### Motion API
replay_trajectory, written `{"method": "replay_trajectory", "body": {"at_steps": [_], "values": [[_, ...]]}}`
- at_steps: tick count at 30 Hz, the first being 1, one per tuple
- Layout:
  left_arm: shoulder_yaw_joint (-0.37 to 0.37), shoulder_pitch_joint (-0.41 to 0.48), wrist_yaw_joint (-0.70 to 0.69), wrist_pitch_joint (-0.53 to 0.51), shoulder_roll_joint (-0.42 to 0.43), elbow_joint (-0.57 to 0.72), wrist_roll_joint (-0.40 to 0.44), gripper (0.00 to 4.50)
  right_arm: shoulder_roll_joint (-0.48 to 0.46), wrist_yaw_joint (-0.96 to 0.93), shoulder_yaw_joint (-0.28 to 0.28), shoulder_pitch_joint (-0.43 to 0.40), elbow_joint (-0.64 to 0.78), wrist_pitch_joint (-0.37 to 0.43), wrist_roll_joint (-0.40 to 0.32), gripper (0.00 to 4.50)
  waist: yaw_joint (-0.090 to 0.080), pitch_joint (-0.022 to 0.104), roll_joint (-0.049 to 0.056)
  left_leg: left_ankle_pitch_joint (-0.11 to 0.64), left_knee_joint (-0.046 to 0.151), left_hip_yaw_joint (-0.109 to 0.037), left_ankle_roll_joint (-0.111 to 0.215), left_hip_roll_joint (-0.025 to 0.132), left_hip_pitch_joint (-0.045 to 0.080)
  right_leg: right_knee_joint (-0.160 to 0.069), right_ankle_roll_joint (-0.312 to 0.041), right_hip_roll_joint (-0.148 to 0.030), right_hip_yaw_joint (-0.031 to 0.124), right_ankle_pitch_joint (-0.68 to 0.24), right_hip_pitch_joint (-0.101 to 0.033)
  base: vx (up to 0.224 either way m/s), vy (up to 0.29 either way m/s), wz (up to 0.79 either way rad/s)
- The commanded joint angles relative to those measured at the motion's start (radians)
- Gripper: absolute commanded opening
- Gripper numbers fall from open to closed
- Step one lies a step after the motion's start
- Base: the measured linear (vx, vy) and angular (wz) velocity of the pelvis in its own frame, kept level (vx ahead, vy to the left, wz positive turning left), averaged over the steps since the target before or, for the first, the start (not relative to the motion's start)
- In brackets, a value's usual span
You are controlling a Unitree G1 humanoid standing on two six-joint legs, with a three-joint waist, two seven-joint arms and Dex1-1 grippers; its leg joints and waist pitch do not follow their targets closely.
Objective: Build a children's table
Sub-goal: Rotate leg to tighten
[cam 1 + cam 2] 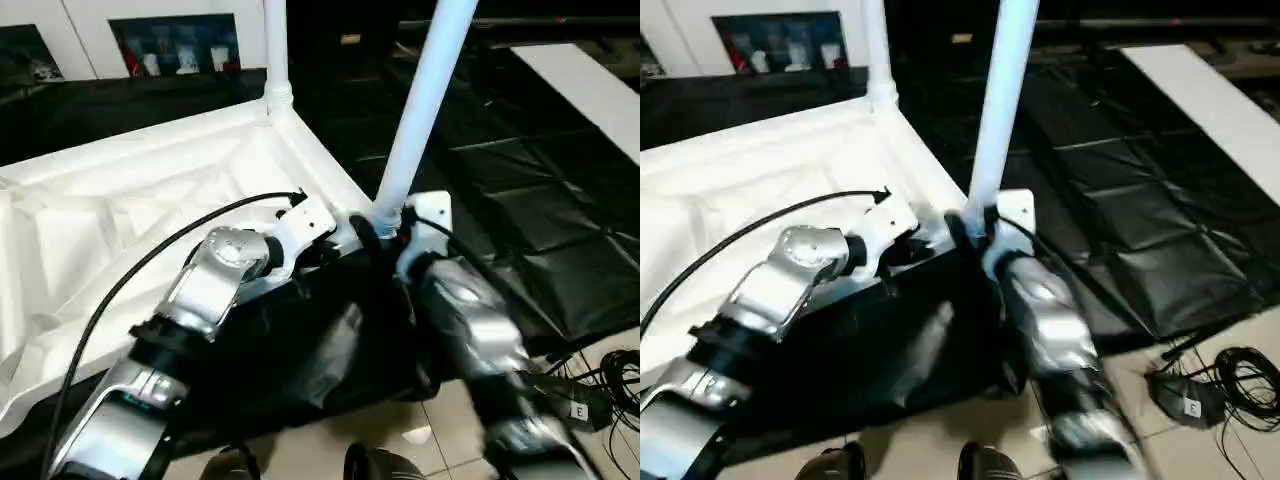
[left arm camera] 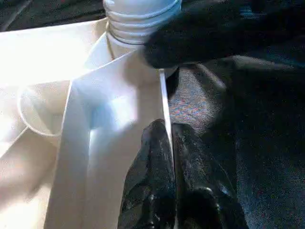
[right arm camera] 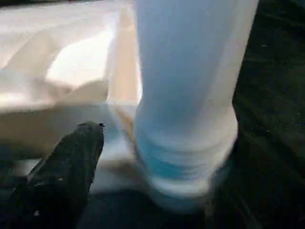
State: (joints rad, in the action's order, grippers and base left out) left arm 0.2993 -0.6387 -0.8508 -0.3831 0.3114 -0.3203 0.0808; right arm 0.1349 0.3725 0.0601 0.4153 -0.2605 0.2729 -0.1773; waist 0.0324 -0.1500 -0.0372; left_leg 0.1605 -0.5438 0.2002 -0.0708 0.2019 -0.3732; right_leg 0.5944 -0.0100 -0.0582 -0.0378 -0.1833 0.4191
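The children's table top (image 1: 120, 220) lies upside down on a black cloth, its ribbed underside up. One white leg (image 1: 277, 50) stands in the far corner socket. A second leg (image 1: 425, 100) stands tilted in the near right corner, and its ribbed base (image 2: 138, 21) sits at the socket. My left gripper (image 2: 167, 126) is shut on the thin rim (image 2: 162, 95) of the top, just short of that corner. My right gripper (image 1: 383, 238) is at the foot of the tilted leg (image 3: 190, 95). Its one visible finger (image 3: 71, 171) stands clear of the leg, so the gripper is open.
A white cabinet with glass doors (image 1: 170, 40) stands at the back. Black mats (image 1: 540, 200) cover the floor to the right, with a white board (image 1: 590, 90) beyond them. Cables and a small black box (image 1: 585, 395) lie on the tiles at the lower right.
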Motion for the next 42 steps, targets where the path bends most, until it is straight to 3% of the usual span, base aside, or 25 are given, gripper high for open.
{"method": "replay_trajectory", "body": {"at_steps": [1,6,10,14,16,22,27,34,42], "values": [[0.016,0.048,-0.041,0.025,0.023,-0.031,-0.004,0.0,0.036,0.073,0.032,-0.023,0.059,0.028,-0.009,4.44,0.003,0.058,0.0,0.146,0.051,-0.012,0.05,0.024,0.006,-0.066,-0.194,-0.066,0.048,-0.104,-0.048,0.0,0.0,0.0],[0.032,0.115,-0.265,0.107,0.124,0.087,-0.092,0.0,0.216,0.308,0.038,-0.047,0.151,0.048,-0.035,4.44,0.005,0.054,-0.001,0.162,0.051,-0.011,0.063,0.027,0.009,-0.07,-0.194,-0.069,0.051,-0.176,-0.047,0.0,0.0,0.0],[0.044,0.145,-0.355,0.096,0.182,0.151,-0.124,0.0,0.319,0.463,0.064,-0.063,0.191,0.059,-0.073,4.44,0.008,0.059,0.005,0.115,0.046,-0.008,0.087,0.032,0.014,-0.056,-0.228,-0.068,0.05,-0.076,-0.048,0.0,0.0,0.0],[0.051,0.156,-0.394,0.101,0.217,0.175,-0.135,0.0,0.367,0.55,0.077,-0.064,0.203,0.078,-0.102,4.44,0.012,0.069,0.002,0.031,0.035,-0.006,0.129,0.03,0.011,-0.035,-0.277,-0.064,0.049,0.081,-0.054,0.0,0.0,0.0],[0.052,0.16,-0.414,0.102,0.229,0.183,-0.144,0.0,0.387,0.596,0.096,-0.064,0.202,0.072,-0.104,4.44,0.012,0.069,-0.001,0.017,0.032,-0.005,0.143,0.029,0.008,-0.032,-0.283,-0.064,0.047,0.102,-0.054,0.0,0.0,0.0],[0.052,0.168,-0.449,0.111,0.244,0.2,-0.163,0.0,0.37,0.648,0.125,-0.044,0.144,0.019,-0.094,4.44,0.014,0.064,-0.001,0.097,0.033,-0.007,0.109,0.032,0.009,-0.044,-0.27,-0.071,0.048,-0.059,-0.049,0.0,0.0,0.0],[0.058,0.17,-0.458,0.107,0.245,0.207,-0.17,0.0,0.329,0.677,0.144,-0.021,0.1,-0.029,-0.094,4.44,0.013,0.064,0.0,0.123,0.032,-0.008,0.087,0.03,0.009,-0.044,-0.261,-0.069,0.049,-0.105,-0.046,0.0,0.0,0.0],[0.056,0.168,-0.456,0.109,0.248,0.203,-0.167,0.0,0.323,0.702,0.164,-0.009,0.064,-0.054,-0.08,3.98,0.016,0.07,-0.002,0.08,0.026,-0.007,0.102,0.028,0.006,-0.034,-0.265,-0.067,0.049,-0.031,-0.051,0.0,0.0,0.0],[0.053,0.173,-0.456,0.107,0.253,0.205,-0.166,0.0,0.326,0.731,0.167,-0.002,0.031,-0.09,-0.066,3.41,0.016,0.07,-0.001,0.075,0.024,-0.007,0.113,0.028,0.007,-0.032,-0.273,-0.067,0.048,-0.026,-0.05,0.0,0.0,0.0]]}}
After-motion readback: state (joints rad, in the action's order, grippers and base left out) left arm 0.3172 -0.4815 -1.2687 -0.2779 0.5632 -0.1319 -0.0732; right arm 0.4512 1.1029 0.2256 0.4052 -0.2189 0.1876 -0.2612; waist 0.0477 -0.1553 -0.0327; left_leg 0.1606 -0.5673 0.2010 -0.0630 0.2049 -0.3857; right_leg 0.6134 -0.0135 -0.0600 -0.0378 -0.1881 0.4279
